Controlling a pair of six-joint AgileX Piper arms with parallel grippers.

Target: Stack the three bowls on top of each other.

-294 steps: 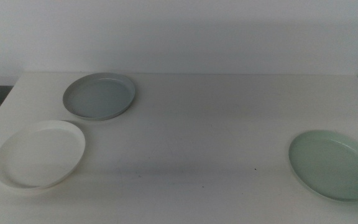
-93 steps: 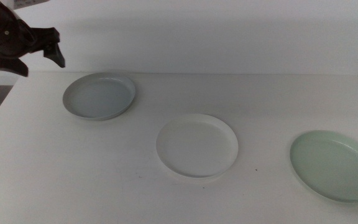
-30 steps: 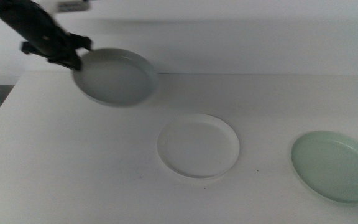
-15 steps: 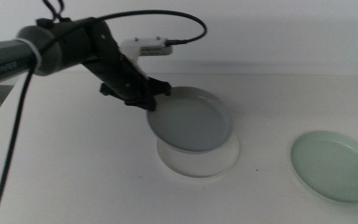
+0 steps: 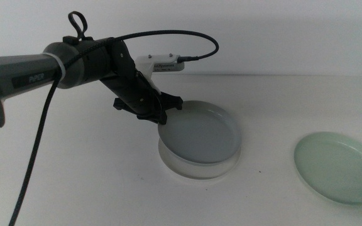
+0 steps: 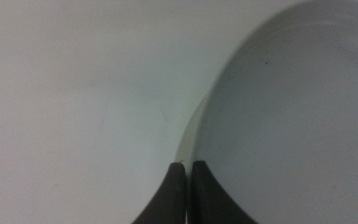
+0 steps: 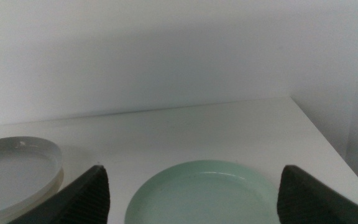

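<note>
- The white table [image 5: 74,182] fills my middle view, with a pale wall behind it.
- My left arm [image 5: 74,59] reaches in from the left side and slants down toward the table's centre, a black cable looping above it.
- The white bowl [image 5: 197,168] sits flat near the middle of the table; I only see its near rim, since the grey one covers most of it.
- The grey bowl [image 5: 200,133] lies on top of the white bowl, shifted slightly toward the far side and a little tilted, its left edge higher. In the right wrist view the pair shows as a low stack, grey bowl [image 7: 14,165] over white.
- The pale mint green bowl [image 5: 337,167] rests alone at the right of the table, well apart from the stack.
- The left gripper [image 5: 161,112] is clenched on the grey bowl's left rim; in the left wrist view its jaws meet on that rim's thin edge [image 6: 194,143].
- The right gripper [image 7: 191,190] hangs high above the level of the mint bowl, jaws spread wide, grasping nothing.
</note>
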